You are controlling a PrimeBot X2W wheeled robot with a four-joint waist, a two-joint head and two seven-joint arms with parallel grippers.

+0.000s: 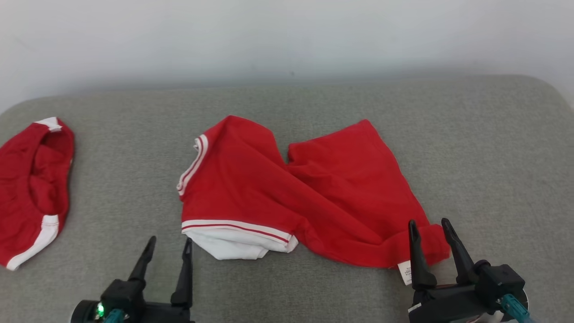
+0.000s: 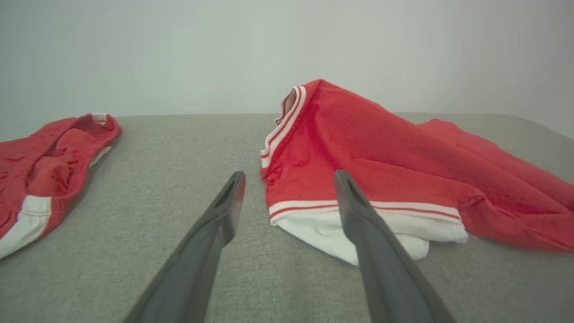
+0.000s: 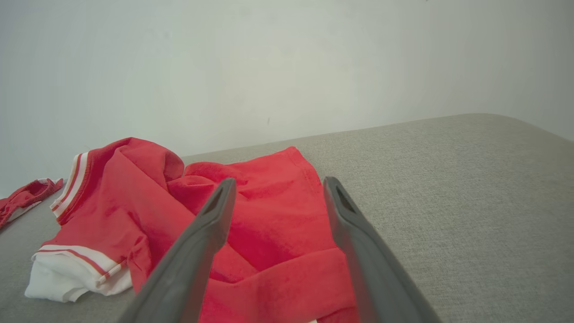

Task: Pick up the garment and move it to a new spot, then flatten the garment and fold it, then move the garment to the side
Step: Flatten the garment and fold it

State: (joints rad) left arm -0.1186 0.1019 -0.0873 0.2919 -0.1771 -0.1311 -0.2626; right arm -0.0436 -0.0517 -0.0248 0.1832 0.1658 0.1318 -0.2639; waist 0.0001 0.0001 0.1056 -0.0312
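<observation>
While the shirt [image 1: 291, 197] lies crumpled ahead, the left gripper [image 1: 171, 240], fingers apart, sits just short of its white hem; the right gripper [image 1: 428, 221], fingers likewise apart, hangs over its near right corner.

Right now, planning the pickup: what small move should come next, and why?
Probably move the left jaws onto the white panel of the shirt and close. Both jaws stand open and empty; the right ones frame the near hem, while the left jaws sit short of the white panel.
</observation>
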